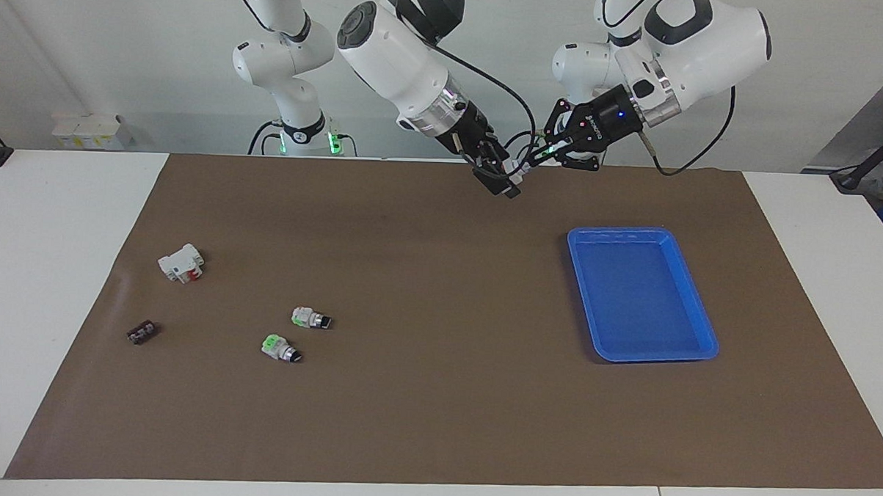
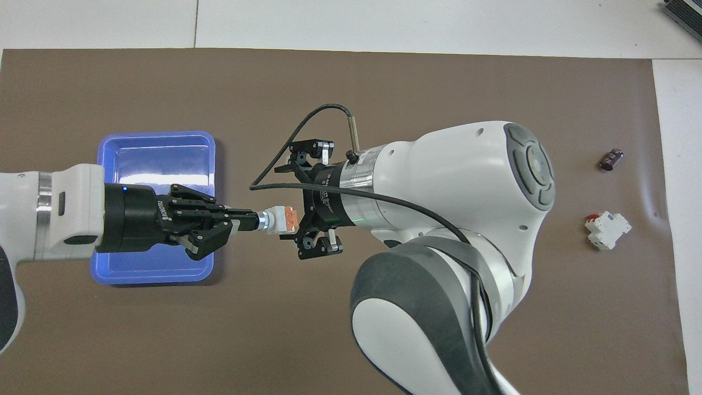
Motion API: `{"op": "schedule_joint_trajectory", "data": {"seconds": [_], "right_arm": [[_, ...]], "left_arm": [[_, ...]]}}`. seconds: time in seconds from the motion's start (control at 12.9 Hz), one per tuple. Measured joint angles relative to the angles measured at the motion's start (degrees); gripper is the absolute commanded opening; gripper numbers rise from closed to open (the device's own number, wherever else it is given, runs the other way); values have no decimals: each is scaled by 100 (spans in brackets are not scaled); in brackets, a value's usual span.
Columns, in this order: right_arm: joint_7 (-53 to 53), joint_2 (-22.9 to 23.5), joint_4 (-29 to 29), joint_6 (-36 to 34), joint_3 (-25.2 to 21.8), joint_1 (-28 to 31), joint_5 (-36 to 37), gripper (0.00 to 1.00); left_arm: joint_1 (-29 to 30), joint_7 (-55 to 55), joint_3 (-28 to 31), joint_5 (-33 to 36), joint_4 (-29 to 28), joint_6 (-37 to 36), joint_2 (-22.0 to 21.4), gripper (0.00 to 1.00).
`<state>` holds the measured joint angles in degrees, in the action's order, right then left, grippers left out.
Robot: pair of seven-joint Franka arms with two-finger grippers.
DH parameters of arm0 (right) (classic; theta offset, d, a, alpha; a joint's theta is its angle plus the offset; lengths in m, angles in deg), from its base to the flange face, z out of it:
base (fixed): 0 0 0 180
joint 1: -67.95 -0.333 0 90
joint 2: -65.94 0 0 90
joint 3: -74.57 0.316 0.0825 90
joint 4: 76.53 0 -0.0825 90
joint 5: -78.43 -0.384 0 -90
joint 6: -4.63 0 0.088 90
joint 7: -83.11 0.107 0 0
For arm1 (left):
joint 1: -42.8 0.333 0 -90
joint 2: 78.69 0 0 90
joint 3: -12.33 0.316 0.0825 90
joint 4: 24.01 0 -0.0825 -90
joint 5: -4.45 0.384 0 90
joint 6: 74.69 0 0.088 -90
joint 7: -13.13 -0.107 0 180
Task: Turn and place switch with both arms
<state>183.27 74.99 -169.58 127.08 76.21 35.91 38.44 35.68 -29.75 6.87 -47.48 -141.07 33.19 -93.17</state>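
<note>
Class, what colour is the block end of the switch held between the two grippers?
Orange, on the switch; the overhead view shows it best.

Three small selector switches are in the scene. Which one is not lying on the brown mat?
The switch with the orange block end, held up in the air by the left claw. The two green-trimmed switches lie on the mat.
</note>
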Motion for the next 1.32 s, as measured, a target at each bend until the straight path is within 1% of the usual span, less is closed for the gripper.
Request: {"op": "schedule_joint_trajectory", "data": {"seconds": [0.16,0.31,0.47,0.62,0.85,0.93,1.09,1.24,1.32], "right_arm": [[-295,-117,0,-393,-13,123,3,100],[-609,-283,-1,-815,-32,306,183,100],[-916,-475,-2,-1261,-44,481,792,100],[-1410,-634,-4,-1656,-48,596,1463,100],[-2559,-751,-10,-1918,-51,666,2761,100],[-3063,-755,-11,-1994,-52,738,3094,100],[-4302,-756,-12,-2128,-62,1047,3437,100],[-5465,-778,-11,-2324,-75,1517,3492,100],[-5958,-808,-9,-2504,-78,1765,3494,100]], "left_arm": [[14,74,29,538,-5,129,1,0],[40,192,45,1316,-10,166,2,0],[87,316,50,2128,-35,165,3,0],[164,362,55,2696,-112,162,4,0],[328,382,60,3289,-351,150,10,0],[429,384,65,3383,-400,144,32,0],[554,384,73,3561,-435,126,200,0],[600,384,72,3801,-326,29,595,0],[605,384,74,3984,-147,-95,876,0]]}}
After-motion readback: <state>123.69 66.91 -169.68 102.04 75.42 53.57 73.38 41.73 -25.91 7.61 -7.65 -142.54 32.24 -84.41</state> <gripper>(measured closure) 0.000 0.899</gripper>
